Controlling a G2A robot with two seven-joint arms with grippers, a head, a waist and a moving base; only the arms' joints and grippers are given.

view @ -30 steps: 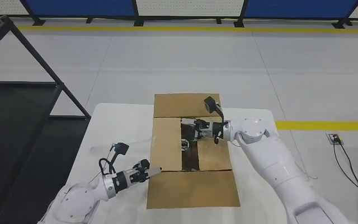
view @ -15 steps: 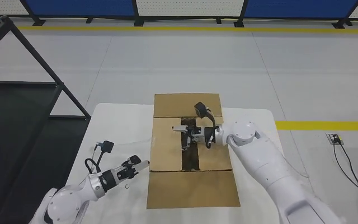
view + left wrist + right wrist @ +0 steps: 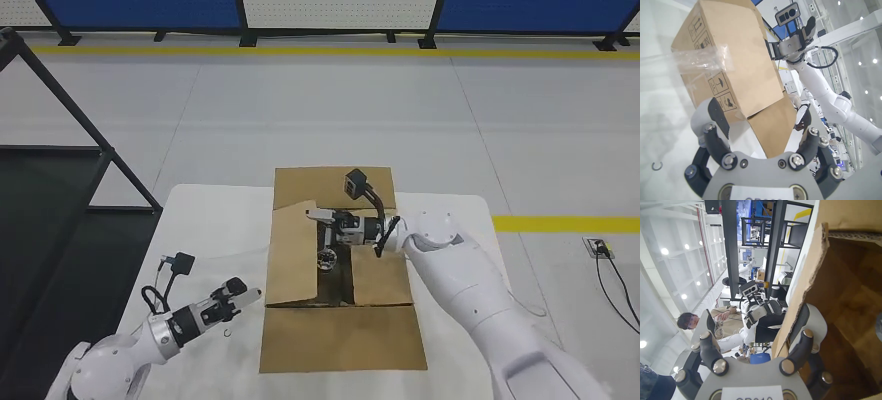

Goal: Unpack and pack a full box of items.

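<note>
Right claw [image 3: 759, 319] straddles raised box flap [image 3: 817, 253] edge.

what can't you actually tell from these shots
Box contents: top view, flaps cover all but a dark gap.
Item in that gap: too small to identify.
Box floor: right wrist view, in shadow; a grey shape is cut by the edge.
</note>
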